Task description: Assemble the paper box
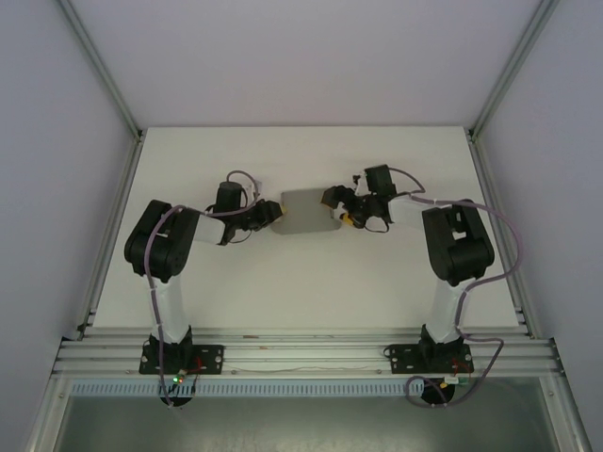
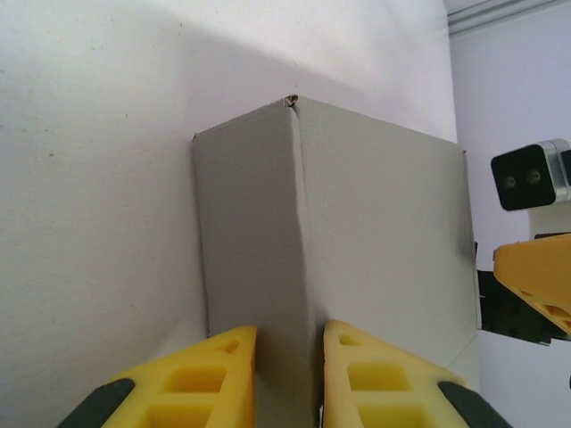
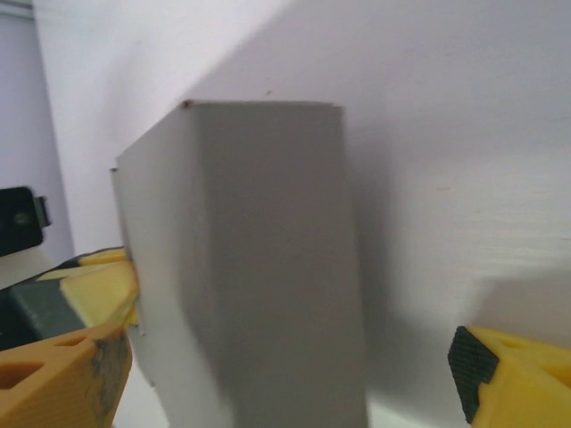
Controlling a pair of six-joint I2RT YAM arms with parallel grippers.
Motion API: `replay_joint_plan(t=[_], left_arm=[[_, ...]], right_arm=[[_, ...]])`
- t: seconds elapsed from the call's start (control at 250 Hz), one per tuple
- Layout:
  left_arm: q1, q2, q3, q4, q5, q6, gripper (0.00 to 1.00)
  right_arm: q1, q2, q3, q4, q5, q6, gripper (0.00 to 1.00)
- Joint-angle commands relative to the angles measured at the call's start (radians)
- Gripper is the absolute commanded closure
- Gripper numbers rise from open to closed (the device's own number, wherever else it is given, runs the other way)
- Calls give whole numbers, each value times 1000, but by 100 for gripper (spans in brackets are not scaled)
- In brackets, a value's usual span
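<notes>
The paper box [image 1: 306,213] is a small grey cardboard box lying on the white table between the two arms. My left gripper [image 1: 271,215] is at its left end. In the left wrist view the yellow fingers [image 2: 205,383] close on a folded ridge of the box [image 2: 375,232], with my left gripper [image 2: 290,374] pinching that edge. My right gripper [image 1: 337,212] is at the box's right end. In the right wrist view my right gripper [image 3: 290,383] stands wide open around the box [image 3: 259,267], and its right finger [image 3: 517,379] is clear of the cardboard.
The white table [image 1: 301,282] is enclosed by pale walls and aluminium frame posts [image 1: 104,85]. A metal rail [image 1: 301,356] runs along the near edge, carrying both arm bases. Loose cables hang off each arm.
</notes>
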Motion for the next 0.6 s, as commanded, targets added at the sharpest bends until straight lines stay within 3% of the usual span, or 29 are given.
replay_joint_plan(t=[0.0, 0.176, 0.34, 0.416, 0.528, 0.596], left_arm=[[6, 44, -46, -24, -1, -17, 78], [7, 39, -36, -51, 8, 5, 76], [8, 26, -29, -49, 28, 30, 71], [8, 10, -20, -55, 31, 53, 70], [8, -29, 6, -86, 30, 100, 56], [8, -56, 15, -94, 23, 137, 29]], right_arm=[[1, 37, 25, 94, -109, 51, 10], [0, 109, 62, 177, -196, 101, 16], [-5, 132, 77, 327, -254, 181, 37], [-12, 137, 85, 357, -282, 203, 53], [-15, 115, 80, 367, -296, 212, 64], [-17, 87, 71, 336, -285, 207, 64]])
